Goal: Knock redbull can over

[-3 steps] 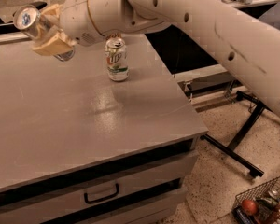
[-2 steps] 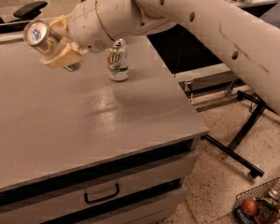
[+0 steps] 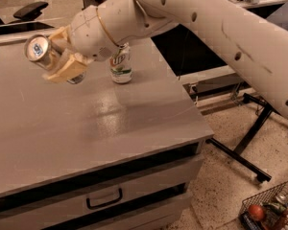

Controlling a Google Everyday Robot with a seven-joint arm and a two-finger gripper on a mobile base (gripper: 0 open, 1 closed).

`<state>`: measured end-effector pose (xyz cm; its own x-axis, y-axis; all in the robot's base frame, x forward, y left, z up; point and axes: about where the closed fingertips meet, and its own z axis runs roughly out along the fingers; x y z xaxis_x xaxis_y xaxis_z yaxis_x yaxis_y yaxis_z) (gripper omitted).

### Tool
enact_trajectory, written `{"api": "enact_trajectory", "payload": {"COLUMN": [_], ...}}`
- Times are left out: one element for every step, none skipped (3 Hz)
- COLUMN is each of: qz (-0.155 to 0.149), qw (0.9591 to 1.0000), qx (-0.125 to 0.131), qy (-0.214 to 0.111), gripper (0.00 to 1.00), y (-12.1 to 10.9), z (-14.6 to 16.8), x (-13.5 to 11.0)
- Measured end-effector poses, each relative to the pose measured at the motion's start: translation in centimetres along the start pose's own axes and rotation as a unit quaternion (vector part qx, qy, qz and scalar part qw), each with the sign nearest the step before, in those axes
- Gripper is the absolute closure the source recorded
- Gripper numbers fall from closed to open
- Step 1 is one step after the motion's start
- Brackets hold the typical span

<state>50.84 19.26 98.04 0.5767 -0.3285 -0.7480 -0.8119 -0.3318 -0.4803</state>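
The redbull can [image 3: 38, 48] is a slim silver can. It is tilted far over to the left, and its silver top faces me at the upper left of the grey table [image 3: 110, 128]. My gripper [image 3: 54, 57] is at the table's back left. Its cream fingers [image 3: 68, 69] are closed around the can's body, and the can's lower end hangs well clear of the table surface. My white arm reaches in from the upper right.
A wider white can with green marks [image 3: 121, 63] stands upright just right of my gripper, under my wrist. The table's right edge drops to a speckled floor with a black stand leg [image 3: 240, 152] and a wire basket [image 3: 269, 212]. Drawers [image 3: 105, 198] front the table.
My gripper with the tilted can has moved down and a little to the right, closer to the table surface. The white can has not moved.
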Motion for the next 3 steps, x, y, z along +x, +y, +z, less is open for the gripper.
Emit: {"api": "enact_trajectory", "payload": {"qz": [-0.080,-0.140,-0.155], "qw": [0.9929,0.9758,0.9627], "qx": [-0.075,-0.134,-0.168], "qy": [0.046,0.102,0.144], "gripper": [1.00,1.00,1.00], "y": [1.5,2.9,5.1], "z": [2.6,5.3,7.4], "x": [-1.9,-1.8,-0.1]}}
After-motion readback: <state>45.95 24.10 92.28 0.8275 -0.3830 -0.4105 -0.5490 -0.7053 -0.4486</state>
